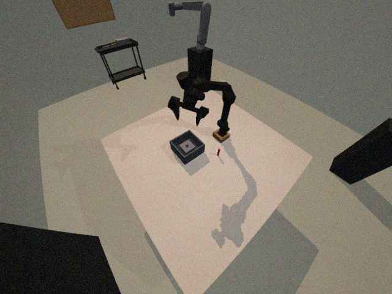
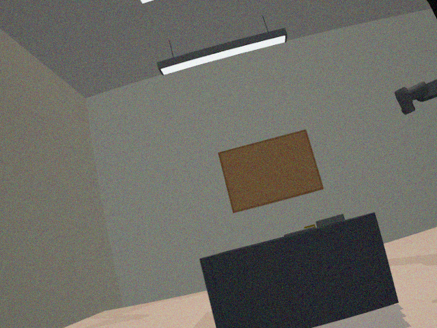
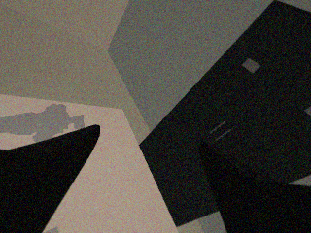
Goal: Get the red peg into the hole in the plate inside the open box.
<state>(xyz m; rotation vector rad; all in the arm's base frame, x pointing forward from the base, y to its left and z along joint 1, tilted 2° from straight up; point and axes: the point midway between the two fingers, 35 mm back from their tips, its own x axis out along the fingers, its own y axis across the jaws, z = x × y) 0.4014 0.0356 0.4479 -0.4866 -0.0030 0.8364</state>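
The red peg [image 1: 218, 152] stands on the pale table in the top view, to the right of the open dark box [image 1: 177, 153] and apart from it. A light plate [image 1: 182, 146] with a small dark hole lies at the bottom of the box; the hole looks empty. My gripper [image 1: 187, 122] [image 3: 152, 137] is wide open with nothing between its fingers. It is in the air behind the box and well away from the peg. The wrist view shows neither peg nor box. The exterior view shows neither the peg nor the gripper.
My arm's base stands on a tan block [image 1: 217, 137] behind the peg. A second, grey arm [image 1: 204, 23] stands on a black pedestal [image 1: 199, 60] at the back. A cart [image 1: 117, 46] is at the back left. A dark panel [image 2: 300, 271] fills the lower part of the exterior view.
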